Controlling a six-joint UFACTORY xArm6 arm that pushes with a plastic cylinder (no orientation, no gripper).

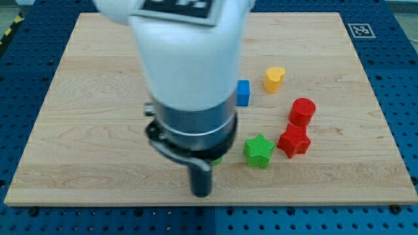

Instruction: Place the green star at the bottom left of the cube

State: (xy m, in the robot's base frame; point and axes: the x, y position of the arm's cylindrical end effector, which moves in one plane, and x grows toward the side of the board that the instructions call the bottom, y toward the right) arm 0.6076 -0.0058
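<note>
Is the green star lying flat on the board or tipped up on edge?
Flat. The green star shows its full star face upward on the board, beside the red star. My tip is to its lower left, not touching.

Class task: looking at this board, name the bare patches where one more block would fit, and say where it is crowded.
Bare: the board from its left edge to the arm; the strip along the top edge; the right side beyond the red cylinder. Crowded: right of centre, where the blue cube, yellow heart, green star and red star cluster. My tip sits left of the green star.
</note>
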